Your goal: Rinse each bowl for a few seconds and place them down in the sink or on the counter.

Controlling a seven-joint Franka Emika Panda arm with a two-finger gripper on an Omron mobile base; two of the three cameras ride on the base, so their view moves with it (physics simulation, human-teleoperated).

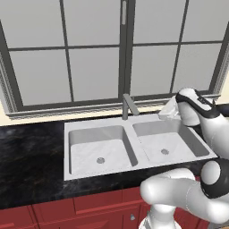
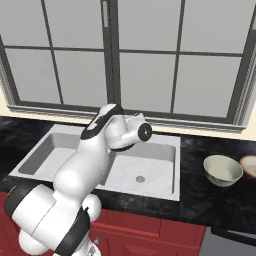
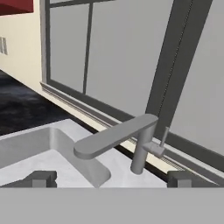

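Two bowls stand on the black counter [image 2: 210, 200] right of the sink [image 2: 176, 165]: a pale beige bowl [image 2: 223, 170], upright and empty, and a tan one [image 2: 249, 166] cut off by the picture's edge. My gripper [image 3: 113, 180] is open and holds nothing, its two dark fingertips [image 3: 41, 178] spread wide. It is held low above the sink's back rim [image 3: 109, 168] and looks at the grey faucet [image 3: 118, 140] from close by. In the left base view my hand hovers over the back of the right basin, just right of the faucet [image 1: 127, 107]. Both basins [image 1: 100, 150] look empty.
A large window with a dark frame [image 1: 127, 49] rises directly behind the sink, above a pale sill [image 1: 67, 112]. Black counter [image 1: 31, 152] stretches to the left of the sink. Red cabinet fronts [image 1: 89, 205] run below the counter's front edge.
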